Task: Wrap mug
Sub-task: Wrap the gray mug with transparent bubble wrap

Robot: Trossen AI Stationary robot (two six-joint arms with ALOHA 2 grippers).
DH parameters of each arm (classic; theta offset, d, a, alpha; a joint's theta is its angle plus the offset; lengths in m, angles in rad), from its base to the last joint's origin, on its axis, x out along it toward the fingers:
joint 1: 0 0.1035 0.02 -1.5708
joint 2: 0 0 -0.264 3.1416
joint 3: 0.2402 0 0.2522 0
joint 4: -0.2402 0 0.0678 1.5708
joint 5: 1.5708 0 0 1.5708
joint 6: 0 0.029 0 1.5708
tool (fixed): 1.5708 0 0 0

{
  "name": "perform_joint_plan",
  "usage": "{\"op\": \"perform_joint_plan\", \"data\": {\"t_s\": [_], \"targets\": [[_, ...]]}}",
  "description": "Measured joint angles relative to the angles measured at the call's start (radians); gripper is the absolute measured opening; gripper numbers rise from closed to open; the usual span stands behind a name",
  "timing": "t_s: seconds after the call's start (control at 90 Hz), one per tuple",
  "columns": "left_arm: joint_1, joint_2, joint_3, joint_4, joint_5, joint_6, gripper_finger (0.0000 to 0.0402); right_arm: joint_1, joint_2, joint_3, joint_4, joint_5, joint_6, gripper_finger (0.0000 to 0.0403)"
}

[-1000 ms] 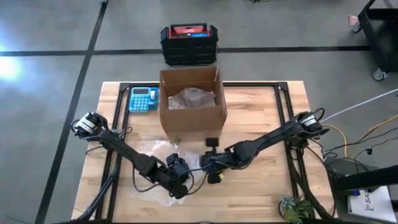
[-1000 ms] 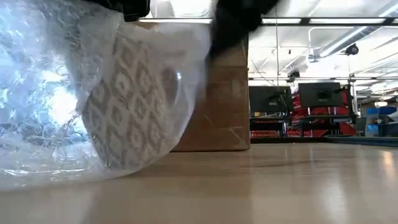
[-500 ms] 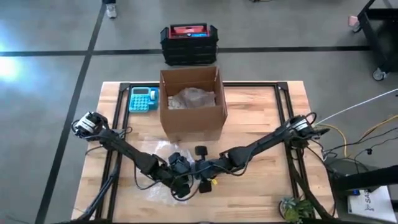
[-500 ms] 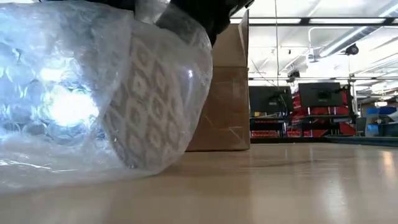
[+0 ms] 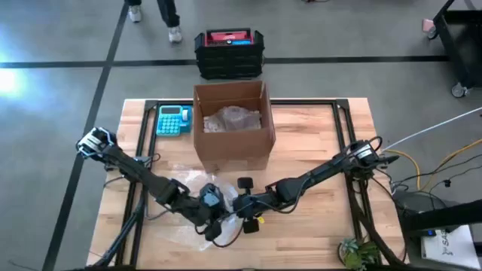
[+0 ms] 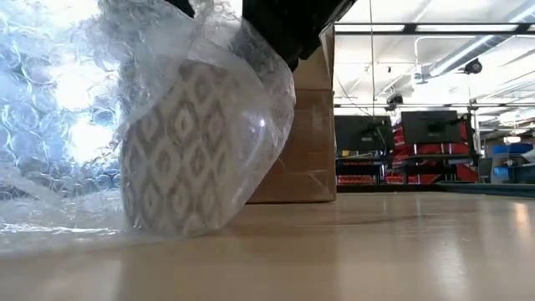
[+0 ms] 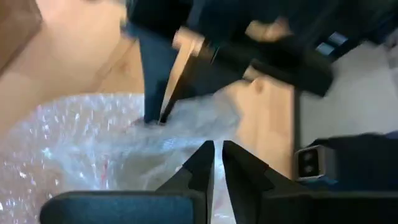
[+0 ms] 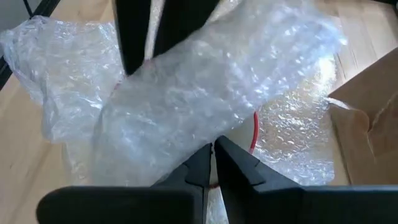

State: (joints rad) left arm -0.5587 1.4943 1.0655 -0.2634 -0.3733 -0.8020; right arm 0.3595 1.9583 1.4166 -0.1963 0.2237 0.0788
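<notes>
Since the earlier frame, the patterned mug point(image 6: 188, 150) had tipped back from its lean to stand upright on the table point(image 6: 376, 251), inside the bubble wrap point(image 6: 58, 109). The low view showed the mug, and the right wrist view part of its red rim; from above, both grippers hid it. The left gripper point(image 7: 216, 154) was at the bubble wrap around it, and the right gripper point(image 8: 212, 155) was at the wrap too. A cardboard box point(image 5: 232, 124) stood beyond them.
</notes>
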Motion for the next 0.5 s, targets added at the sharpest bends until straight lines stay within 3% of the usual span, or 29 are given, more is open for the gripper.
{"op": "perform_joint_plan", "data": {"t_s": [0.267, 0.5], "targets": [[0.030, 0.066, 0.000, -0.001, -0.035, 0.031, 0.0020, 0.000, 0.000, 0.000, -0.001, 0.001, 0.000, 0.0013], [0.028, 0.169, 0.005, 0.006, 0.013, 0.004, 0.0020, 0.002, -0.004, 0.000, -0.023, -0.008, 0.005, 0.0014]]}}
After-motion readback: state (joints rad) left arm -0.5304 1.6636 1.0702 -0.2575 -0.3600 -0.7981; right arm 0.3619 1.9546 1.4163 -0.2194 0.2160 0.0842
